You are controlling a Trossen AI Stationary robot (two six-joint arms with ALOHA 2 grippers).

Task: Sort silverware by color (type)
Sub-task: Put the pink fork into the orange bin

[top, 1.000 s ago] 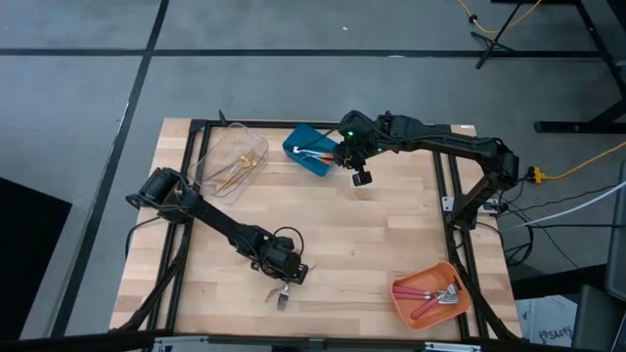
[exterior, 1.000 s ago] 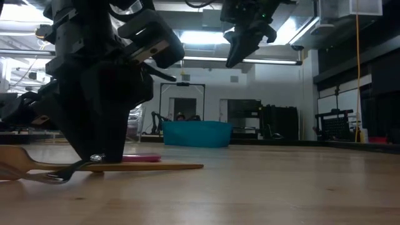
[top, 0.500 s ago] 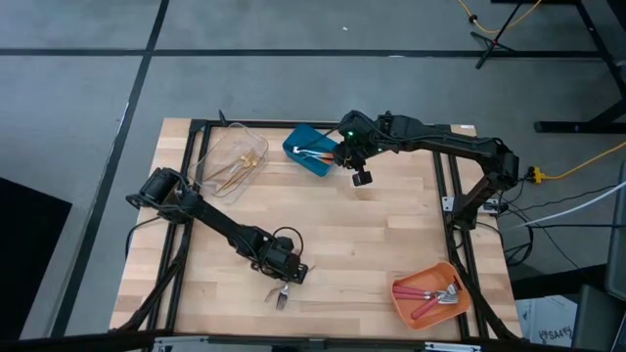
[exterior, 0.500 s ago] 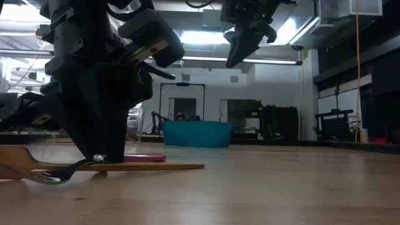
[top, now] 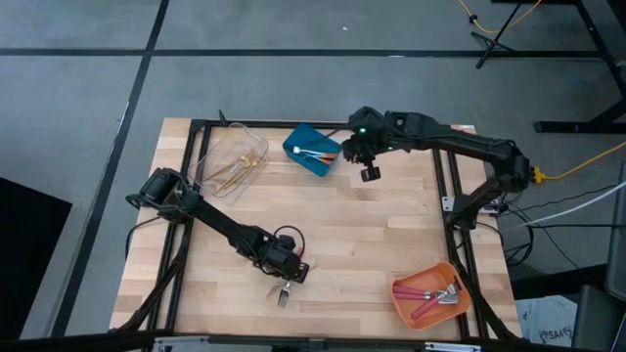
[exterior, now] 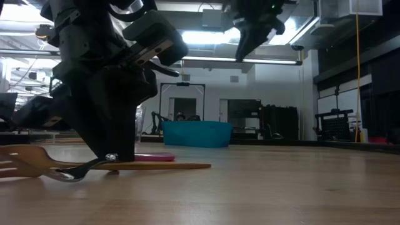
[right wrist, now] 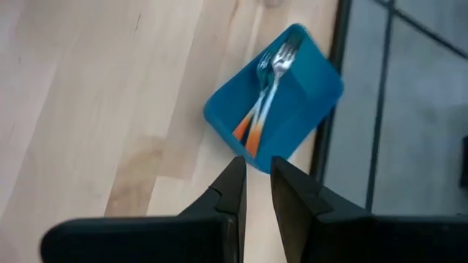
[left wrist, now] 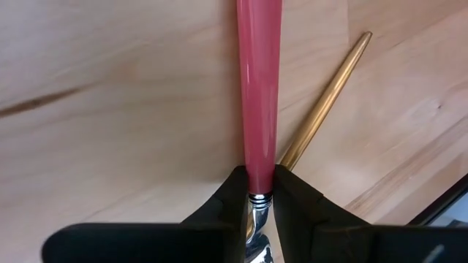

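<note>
Pinching a glossy pink-handled, silver-necked utensil (left wrist: pixel 259 88), the left gripper (left wrist: pixel 257 196) jaws clamp beside a gold one (left wrist: pixel 325 98).

No lettering, labels, brand names or numbers can be read anywhere except on the white item off the table at the high view's bottom right, not on the bins, the arms or the room behind.

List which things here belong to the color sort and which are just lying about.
Job:
- pink-handled utensil, clamped in the left hand
- gold utensil beside it
- orange-handled forks in the blue bin

Lying about:
- yellow cable on the floor
</note>
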